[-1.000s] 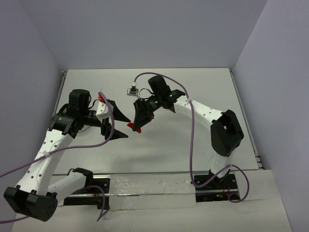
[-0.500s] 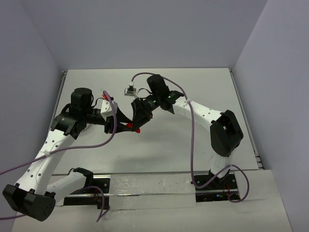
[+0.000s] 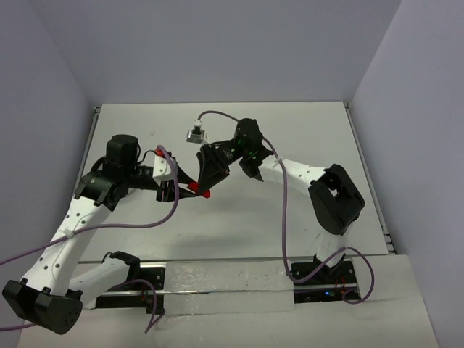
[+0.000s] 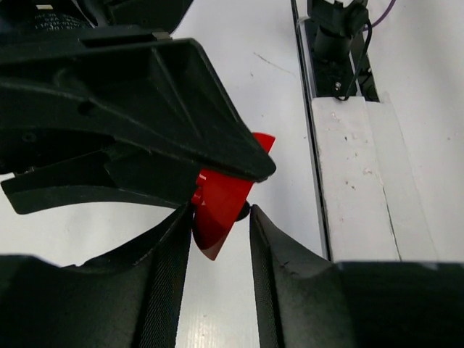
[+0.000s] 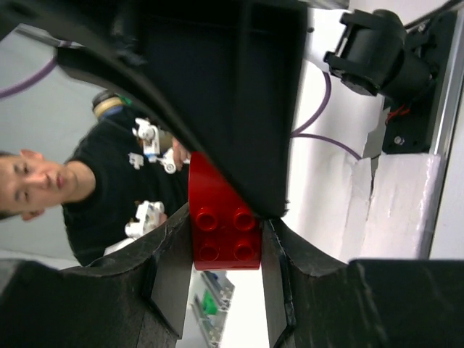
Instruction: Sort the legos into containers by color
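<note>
The small red studded plastic brick (image 3: 197, 189) hangs in mid-air above the white table (image 3: 304, 130). The right gripper (image 5: 226, 232) pinches it tight and the left gripper (image 4: 221, 225) has its fingers around its free end, half closed, which looks like a hand-over; no tub shows

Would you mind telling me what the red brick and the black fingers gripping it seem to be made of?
The red brick looks like hard moulded plastic, smooth and slightly glossy, with crisp round studs. The fingers look like matte black plastic, faintly grainy; whether moulded or printed, I cannot tell.
</note>
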`<action>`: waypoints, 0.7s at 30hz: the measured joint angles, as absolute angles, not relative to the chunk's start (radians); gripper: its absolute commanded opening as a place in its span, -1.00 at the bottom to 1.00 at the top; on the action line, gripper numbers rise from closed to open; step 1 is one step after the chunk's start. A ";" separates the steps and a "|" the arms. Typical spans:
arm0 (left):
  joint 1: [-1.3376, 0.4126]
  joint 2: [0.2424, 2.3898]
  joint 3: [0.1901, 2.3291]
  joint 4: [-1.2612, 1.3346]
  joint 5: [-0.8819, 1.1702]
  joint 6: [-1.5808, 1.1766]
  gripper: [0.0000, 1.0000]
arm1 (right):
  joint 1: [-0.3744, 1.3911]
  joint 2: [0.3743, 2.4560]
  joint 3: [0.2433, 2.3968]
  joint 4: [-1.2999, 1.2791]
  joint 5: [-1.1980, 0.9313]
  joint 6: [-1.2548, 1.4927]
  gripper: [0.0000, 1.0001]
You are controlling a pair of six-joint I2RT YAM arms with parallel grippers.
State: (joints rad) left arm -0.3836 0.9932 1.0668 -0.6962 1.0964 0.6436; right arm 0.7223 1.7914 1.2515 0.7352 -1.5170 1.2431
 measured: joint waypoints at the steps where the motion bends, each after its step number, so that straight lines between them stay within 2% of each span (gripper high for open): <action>1: -0.384 0.992 1.067 -0.696 1.096 0.648 -0.14 | 0.722 1.796 1.249 0.815 -1.522 1.309 -1.00; 3: -0.384 0.987 1.067 -0.699 1.091 0.656 -0.22 | 0.722 1.806 1.249 0.933 -1.529 1.407 -1.00; 4: -0.384 0.987 1.067 -0.703 1.087 0.658 -0.34 | 0.722 1.810 1.249 0.978 -1.530 1.446 -1.00; 6: -0.385 0.989 1.066 -0.711 1.079 0.660 -0.34 | 0.722 1.812 1.249 1.050 -1.526 1.502 -1.00; 7: -0.385 0.991 1.066 -0.711 1.078 0.658 -0.24 | 0.723 1.812 1.249 1.076 -1.525 1.521 -1.00; 8: -0.386 0.992 1.065 -0.713 1.077 0.658 -0.21 | 0.723 1.812 1.249 1.098 -1.521 1.535 -1.00; 11: -0.387 0.992 1.064 -0.716 1.079 0.650 0.14 | 0.724 1.813 1.249 1.140 -1.513 1.567 -1.00; 15: -0.387 0.991 1.064 -0.716 1.084 0.632 0.41 | 0.724 1.816 1.249 1.168 -1.511 1.586 -1.00; 21: -0.387 0.992 1.088 -0.750 1.096 0.631 0.34 | 0.724 1.829 1.231 1.177 -1.509 1.597 -1.00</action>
